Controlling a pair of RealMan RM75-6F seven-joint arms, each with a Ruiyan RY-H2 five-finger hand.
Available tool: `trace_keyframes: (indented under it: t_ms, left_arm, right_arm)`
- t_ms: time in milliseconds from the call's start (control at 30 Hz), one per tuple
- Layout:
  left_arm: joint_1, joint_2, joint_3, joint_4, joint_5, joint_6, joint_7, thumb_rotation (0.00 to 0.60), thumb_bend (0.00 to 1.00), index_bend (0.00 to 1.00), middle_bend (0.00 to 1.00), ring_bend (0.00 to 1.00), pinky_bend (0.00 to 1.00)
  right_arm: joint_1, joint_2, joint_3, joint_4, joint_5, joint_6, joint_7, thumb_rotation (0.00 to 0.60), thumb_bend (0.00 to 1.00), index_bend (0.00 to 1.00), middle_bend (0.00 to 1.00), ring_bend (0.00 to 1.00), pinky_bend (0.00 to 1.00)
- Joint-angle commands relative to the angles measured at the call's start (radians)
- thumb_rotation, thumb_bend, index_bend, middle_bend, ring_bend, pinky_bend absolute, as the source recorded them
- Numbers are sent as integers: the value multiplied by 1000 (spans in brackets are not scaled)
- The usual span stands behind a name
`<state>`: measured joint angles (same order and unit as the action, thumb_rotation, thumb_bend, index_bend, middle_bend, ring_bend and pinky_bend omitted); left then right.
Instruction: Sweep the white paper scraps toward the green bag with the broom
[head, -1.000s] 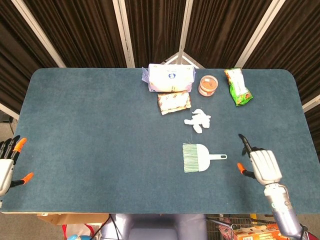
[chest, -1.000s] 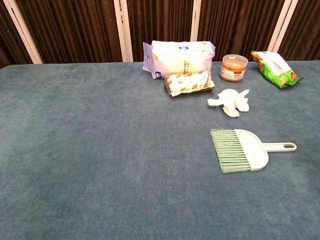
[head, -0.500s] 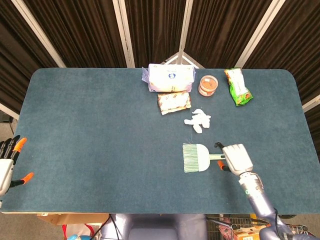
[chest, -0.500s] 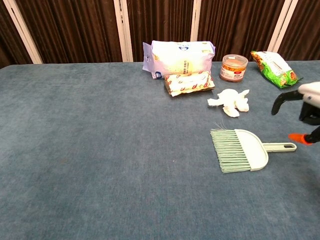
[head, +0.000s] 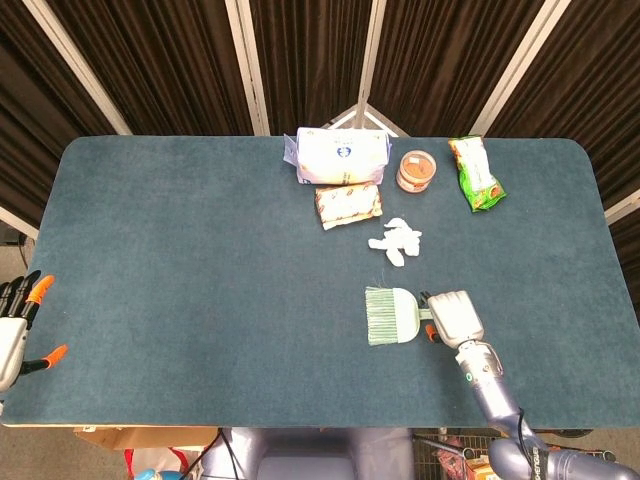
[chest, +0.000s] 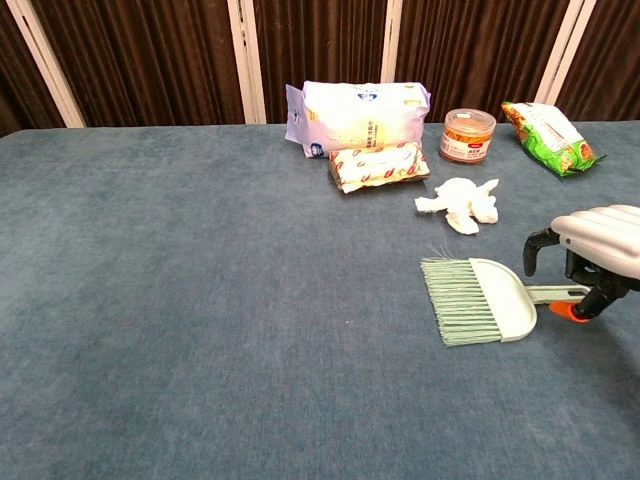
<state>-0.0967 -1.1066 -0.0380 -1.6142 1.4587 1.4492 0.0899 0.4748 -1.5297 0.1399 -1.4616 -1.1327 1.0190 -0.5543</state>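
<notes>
Our right hand (head: 455, 314) has slid further left, now over the broom (head: 394, 316) handle; can't tell if it grips yet. Left hand (head: 14, 325) unchanged, fingers apart, holding nothing. Paper scraps (head: 396, 239) haven't moved.

Right robot hand (head: 454, 314) now over the broom (head: 393, 316) handle, formerly well right.

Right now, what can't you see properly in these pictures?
- Broom handle: the right hand covers it in the head view, so whether it is gripped is unclear.
- Right hand in the chest view: cut off by the right edge.
- Left hand: cut by the head view's left edge, absent from the chest view.
- Green bag print: too small.
</notes>
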Motion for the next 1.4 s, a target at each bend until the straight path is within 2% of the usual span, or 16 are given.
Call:
trace_keyframes:
  t_ms: [33,767,967,1067,1233,1400]
  left_arm:
    - [0,0,0,0,-1,-1,0,600,0,0,0,0,0]
    - [-1,-1,0,-4,-5,-4,6,600,0,0,0,0,0]
    - [-1,-1,-1,-3,-5,-4,4,600,0,0,0,0,0]
    - [-2,-1,-1,-3,-7,-5,3,600,0,0,0,0,0]
    - [-2,-1,-1,-3,-8,-7,2,600,0,0,0,0,0]
    - [-3,-1,-1,-3,-7,-7,3,600,0,0,0,0,0]
  right_arm:
    - [7,-15,6,23,17,2,-4,600,328,466,1000,1000,972]
    - [17,-35,-11,73,55,7,1,600,328,467,1000,1000,972]
    - [21,-50,-15,89,70,3,0,600,327,494,1000,1000,972]
    - [22,-57,-18,98,76,1,-1,600,340,553,1000,1000,972]
    - [25,-57,-21,99,67,5,8,600,509,713,1000,1000,972]
    - [30,-35,-16,76,44,21,15,600,561,776,1000,1000,972]
